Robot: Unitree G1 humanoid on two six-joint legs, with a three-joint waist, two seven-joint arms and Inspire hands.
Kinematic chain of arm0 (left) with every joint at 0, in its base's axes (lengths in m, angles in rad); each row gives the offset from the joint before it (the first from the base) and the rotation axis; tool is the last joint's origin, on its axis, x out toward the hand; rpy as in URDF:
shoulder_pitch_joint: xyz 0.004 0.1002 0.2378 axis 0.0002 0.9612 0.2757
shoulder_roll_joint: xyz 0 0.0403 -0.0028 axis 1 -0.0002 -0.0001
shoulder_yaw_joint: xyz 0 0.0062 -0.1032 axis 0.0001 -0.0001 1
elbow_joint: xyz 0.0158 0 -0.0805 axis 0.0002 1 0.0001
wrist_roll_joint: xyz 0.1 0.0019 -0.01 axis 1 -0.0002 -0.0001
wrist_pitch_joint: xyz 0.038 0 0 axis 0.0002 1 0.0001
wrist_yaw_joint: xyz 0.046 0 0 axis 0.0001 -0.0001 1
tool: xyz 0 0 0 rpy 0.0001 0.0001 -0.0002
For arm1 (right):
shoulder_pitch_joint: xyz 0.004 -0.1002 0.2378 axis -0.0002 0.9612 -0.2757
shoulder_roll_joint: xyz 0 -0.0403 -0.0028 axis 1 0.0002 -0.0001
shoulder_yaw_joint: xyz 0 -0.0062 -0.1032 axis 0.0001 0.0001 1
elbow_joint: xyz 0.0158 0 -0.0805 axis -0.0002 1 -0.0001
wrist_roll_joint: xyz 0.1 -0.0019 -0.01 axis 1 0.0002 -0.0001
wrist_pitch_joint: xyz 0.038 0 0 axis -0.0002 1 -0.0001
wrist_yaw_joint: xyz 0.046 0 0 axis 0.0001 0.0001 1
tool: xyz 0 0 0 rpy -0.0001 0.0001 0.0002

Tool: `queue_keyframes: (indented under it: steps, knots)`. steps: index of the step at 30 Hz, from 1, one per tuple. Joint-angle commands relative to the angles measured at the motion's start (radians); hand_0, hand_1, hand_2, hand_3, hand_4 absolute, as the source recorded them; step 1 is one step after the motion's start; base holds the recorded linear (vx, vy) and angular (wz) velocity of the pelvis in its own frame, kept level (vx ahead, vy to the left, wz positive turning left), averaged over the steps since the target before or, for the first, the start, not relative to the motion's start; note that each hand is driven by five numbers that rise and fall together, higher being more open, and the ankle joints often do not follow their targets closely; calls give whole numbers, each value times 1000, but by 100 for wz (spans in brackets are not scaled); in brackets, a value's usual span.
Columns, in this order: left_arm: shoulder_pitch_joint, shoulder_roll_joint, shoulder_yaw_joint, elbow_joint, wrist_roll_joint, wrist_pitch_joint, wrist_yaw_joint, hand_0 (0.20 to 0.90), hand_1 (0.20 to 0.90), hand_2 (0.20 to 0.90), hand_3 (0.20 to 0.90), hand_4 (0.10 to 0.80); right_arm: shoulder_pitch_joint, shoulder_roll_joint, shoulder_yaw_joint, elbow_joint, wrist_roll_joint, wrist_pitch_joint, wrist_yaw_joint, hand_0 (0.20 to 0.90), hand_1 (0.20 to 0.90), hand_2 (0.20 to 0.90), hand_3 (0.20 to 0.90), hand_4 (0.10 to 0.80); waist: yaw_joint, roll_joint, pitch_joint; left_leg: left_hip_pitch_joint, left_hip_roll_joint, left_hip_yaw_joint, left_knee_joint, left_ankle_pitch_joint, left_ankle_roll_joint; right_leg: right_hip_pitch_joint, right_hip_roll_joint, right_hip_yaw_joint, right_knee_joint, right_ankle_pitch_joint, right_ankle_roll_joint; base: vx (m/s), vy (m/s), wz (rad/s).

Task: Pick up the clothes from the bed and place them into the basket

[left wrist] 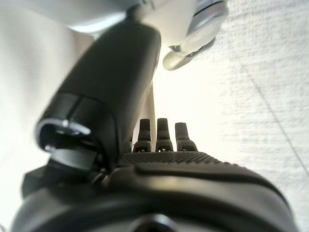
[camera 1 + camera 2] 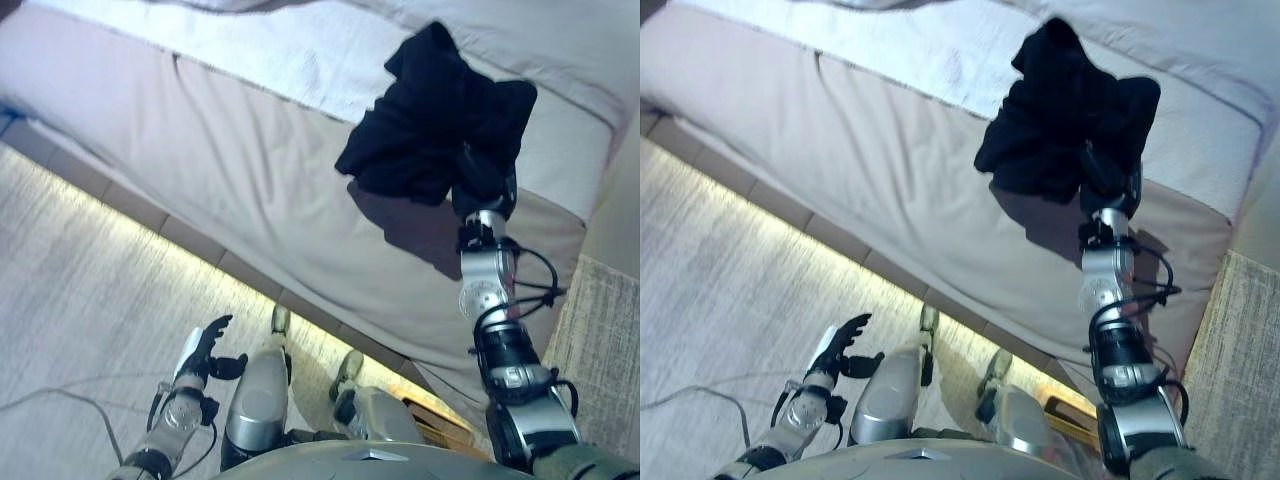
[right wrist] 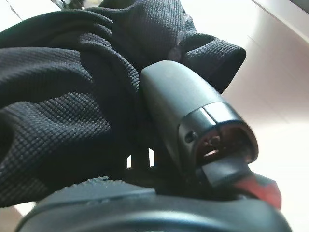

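the black garment (image 2: pixel 440 115) is bunched in the right hand (image 2: pixel 487 190), out over the bed (image 2: pixel 230 170). in the right wrist view the thumb presses into the knitted cloth (image 3: pixel 58 96) and folds of it wrap over the palm, so the hand is closed on the fabric; the other fingers are buried in it. the bundle casts a dark shadow on the cover just below it, which suggests it is lifted or at least partly off the mattress, though i cannot tell whether a trailing edge touches.

so the pick-up looks done or nearly so. what is left is the whole carry and drop: the basket partly shows by the robot's feet, at the foot of the bed. no other clothes are visible on the stretch of bed in sight.

the left hand (image 2: pixel 205 350) hangs low by the robot's side over the floor, fingers fully open, holding nothing.

the bed has a smooth beige cover with a paler sheet (image 2: pixel 300 50) across its far part. a strip of warm light glows along its base, above a pale wood-grain floor (image 2: pixel 80 300), and a woven rug (image 2: pixel 605 350) lies to the right.
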Motion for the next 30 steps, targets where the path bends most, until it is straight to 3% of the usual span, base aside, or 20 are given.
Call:
queue_keyframes:
  steps: [1,5,7,8,10,11,12,13,14,17,18,19,20,21,22,24,25,26,28,30]
  knots:
    - [58,-82,-68,24,68,-49,2,900,900,900,900,800,28,-43,-49,-168,-7,-164,83,300,300,300,200,100,-57,57,-191,86,44,32,-84,-53,-26,-30,12,42,-11,68,18,10,-40,-21]
    - [40,-83,-45,31,56,-42,-44,900,900,900,900,800,99,-12,-49,-236,-18,-166,81,300,300,300,200,100,-114,60,-219,123,57,56,-72,-65,-32,-21,24,72,-13,68,6,8,3,-10]
    - [4,-76,-21,42,25,-20,-84,900,900,900,900,800,134,-16,-48,-266,-61,-162,62,300,300,300,200,100,-147,55,-225,110,72,66,27,-70,-52,-18,19,94,-10,75,-4,38,93,-31]
    - [-6,-74,-13,42,7,-8,-101,900,900,900,900,800,147,-20,-47,-274,-53,-156,51,300,300,300,200,100,-151,53,-224,89,72,31,94,-72,-61,-12,14,109,-13,81,-7,95,158,-38]
    - [-7,-81,-12,40,-47,9,-106,900,900,900,900,800,148,-24,-26,-255,-55,-166,76,300,300,300,200,100,-129,58,-223,81,25,-150,104,-104,-43,4,12,185,-16,83,2,119,174,-65]
    - [0,-83,-24,32,-69,13,-97,900,900,900,900,800,134,-20,-5,-252,-53,-176,78,300,300,300,200,100,-107,65,-226,86,-8,-271,58,-107,-22,0,16,247,-15,85,10,82,151,-126]
    - [7,-83,-31,24,-71,10,-95,900,900,900,900,800,121,-16,9,-249,-57,-195,69,300,300,300,200,100,-92,71,-227,92,-22,-338,32,-107,-9,-9,17,290,-12,85,18,32,147,-169]
    - [7,-79,-31,24,-70,6,-98,900,900,900,900,800,109,-11,16,-243,-81,-227,52,300,300,300,200,100,-87,75,-226,100,-33,-357,35,-126,3,-19,8,323,-5,83,27,-11,155,-221]
    - [4,-74,-28,28,-56,0,-108,900,900,900,900,800,102,-10,18,-240,-96,-250,23,300,300,300,200,100,-88,75,-224,103,-38,-349,49,-147,9,-24,-1,340,-2,81,32,-17,185,-213]
    - [-18,-48,-32,42,-21,-19,-147,900,900,900,900,800,145,0,-39,-271,-111,-278,-45,300,300,300,200,100,-133,98,-220,135,-18,-282,-7,-140,23,-66,-67,344,42,127,87,-25,205,-110]
    - [-18,-47,-32,41,-21,-19,-148,900,900,900,900,800,146,0,-39,-272,-112,-278,-46,300,300,300,200,100,-131,98,-220,137,-19,-280,-9,-140,24,-66,-68,346,42,128,88,-56,156,-67]
    - [-37,-28,-35,41,-53,-9,-150,900,900,900,900,800,167,5,-64,-282,-115,-281,-58,300,300,300,200,100,-150,98,-217,145,-28,-269,-28,-143,31,-97,-105,354,53,188,107,-46,81,-54]
    - [-44,-20,-32,41,-66,2,-149,900,900,900,900,800,175,6,-76,-282,-129,-284,-78,300,300,300,200,100,-155,98,-214,151,-30,-262,-35,-146,32,-112,-122,344,61,212,115,-73,131,-56]
    - [-48,-10,-13,43,-75,27,-148,900,900,900,900,800,179,7,-97,-267,-125,-280,-104,300,300,300,200,100,-150,100,-213,168,-30,-228,-58,-148,31,-139,-162,275,82,256,128,-50,91,-34]
    - [-47,-8,-7,45,-72,31,-148,900,900,900,900,800,177,8,-102,-259,-117,-278,-107,300,300,300,200,100,-146,101,-213,175,-29,-214,-67,-145,30,-142,-171,251,85,264,131,-112,91,-54]
    - [-35,10,24,44,-84,57,-139,900,900,900,900,800,152,12,-111,-223,-141,-229,-159,300,300,300,200,100,-110,110,-221,197,-33,-127,-107,-135,27,-175,-207,79,138,325,151,-278,107,-129]
    - [-36,17,27,45,-90,65,-137,900,900,900,900,800,138,14,-96,-206,-159,-212,-201,300,300,300,200,100,-92,124,-223,188,-25,-99,-104,-124,37,-183,-211,28,205,299,134,-259,94,-158]
    - [-37,16,27,45,-91,65,-137,900,900,900,900,800,137,15,-95,-207,-164,-211,-207,300,300,300,200,100,-87,124,-224,189,-24,-95,-103,-127,36,-192,-212,34,219,289,133,-252,70,-107]
    - [-42,10,26,62,-90,57,-128,900,900,900,900,800,119,15,-67,-175,-175,-215,-269,300,300,300,200,100,-44,155,-235,158,-1,-23,-97,-103,58,-156,-219,-74,379,216,91,-301,96,-109]
    - [-52,-6,19,76,-121,56,-107,900,900,900,900,800,107,38,-27,-151,-188,-220,-291,300,300,300,200,100,-4,146,-247,125,5,57,-88,-95,63,-64,-218,-167,373,140,79,-270,23,-89]
